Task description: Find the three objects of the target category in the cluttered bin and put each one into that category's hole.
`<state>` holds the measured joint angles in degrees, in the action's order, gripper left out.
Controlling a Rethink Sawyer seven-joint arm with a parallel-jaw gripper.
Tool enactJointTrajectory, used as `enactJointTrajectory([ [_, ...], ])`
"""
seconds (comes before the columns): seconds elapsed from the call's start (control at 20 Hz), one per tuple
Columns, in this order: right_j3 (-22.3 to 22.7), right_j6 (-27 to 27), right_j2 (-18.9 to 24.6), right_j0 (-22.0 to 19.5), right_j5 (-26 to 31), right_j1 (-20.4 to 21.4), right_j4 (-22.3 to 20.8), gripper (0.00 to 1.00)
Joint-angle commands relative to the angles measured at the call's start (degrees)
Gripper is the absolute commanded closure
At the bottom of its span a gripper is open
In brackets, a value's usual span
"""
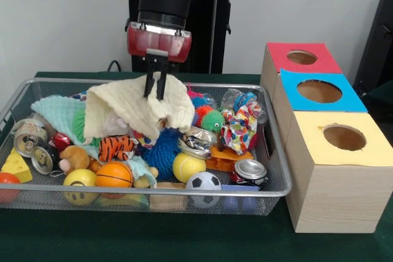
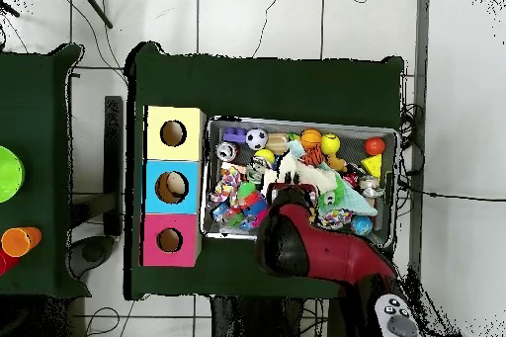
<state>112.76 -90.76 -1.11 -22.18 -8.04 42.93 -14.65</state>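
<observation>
Gripper [image 1: 156,88] hangs over the wire bin [image 1: 277,151], fingers nearly closed, pinching the cream cloth [image 1: 136,110], which drapes right beneath the tips and spreads to either side over the toys.

A green table [image 1: 184,237] carries a wire bin [image 1: 270,170] and three boxes [image 1: 334,182].

My bin [image 1: 270,193] is fine wire mesh; the cream cloth [image 1: 126,111] looks soft and quilted, the cans [image 1: 249,170] shiny metal, the boxes [image 1: 334,197] matt wood grain.
</observation>
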Motion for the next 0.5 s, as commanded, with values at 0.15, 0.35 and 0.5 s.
enactJointTrajectory([
  [0.15,-5.48,-5.76,-3.42,7.59,-7.32,9.19,-0.84,1.00],
  [0.35,-1.15,-6.76,-13.04,13.83,-28.17,3.48,6.42,1.00],
  [0.5,3.68,-8.47,-16.66,16.82,-47.62,-4.68,13.40,1.00],
])
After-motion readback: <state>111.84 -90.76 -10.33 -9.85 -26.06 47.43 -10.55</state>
